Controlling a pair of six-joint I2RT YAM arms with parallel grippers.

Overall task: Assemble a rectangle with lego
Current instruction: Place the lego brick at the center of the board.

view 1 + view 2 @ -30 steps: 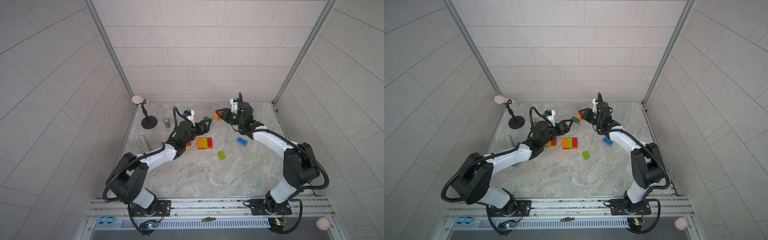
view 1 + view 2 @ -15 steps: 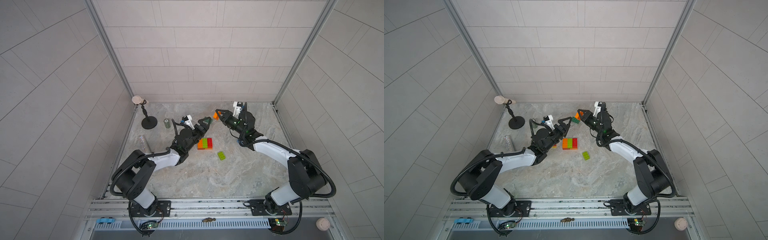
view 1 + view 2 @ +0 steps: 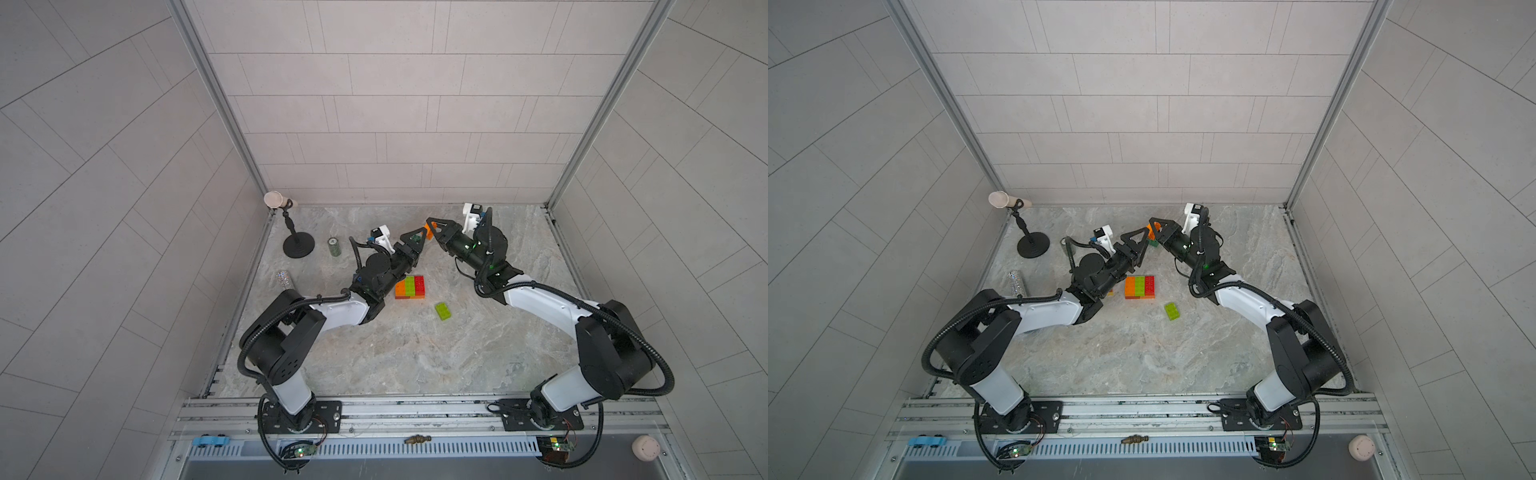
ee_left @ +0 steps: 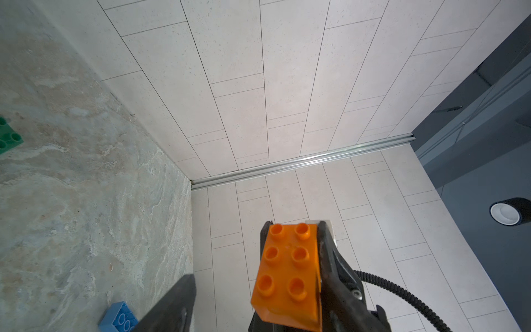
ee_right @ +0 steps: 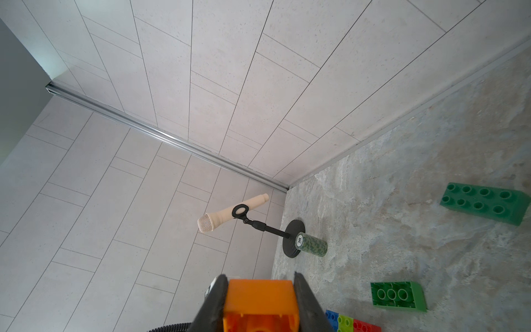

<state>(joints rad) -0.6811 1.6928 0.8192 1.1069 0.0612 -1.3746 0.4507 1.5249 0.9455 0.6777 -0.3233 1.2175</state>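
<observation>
My right gripper (image 3: 433,226) is shut on an orange lego brick (image 5: 260,301), held in the air over the back of the table. My left gripper (image 3: 417,241) is raised tip to tip against it. In the left wrist view the orange brick (image 4: 290,270) shows its studs; one of my left fingers (image 4: 172,301) stands a clear gap away from it, so that gripper is open. A joined block of orange, lime and red bricks (image 3: 410,286) lies mid-table. A loose lime brick (image 3: 443,311) lies to its right.
Two dark green bricks (image 5: 485,205) (image 5: 398,296) lie on the table below the grippers, and a blue brick (image 4: 119,317) further right. A microphone stand (image 3: 298,245), a small green can (image 3: 333,247) and a glittery tube (image 3: 284,278) stand at the left. The tiled back wall is close behind.
Both arms have lifted off the table and swung their tips together. The right one carried the orange brick with it. The left jaws are still wide open.
</observation>
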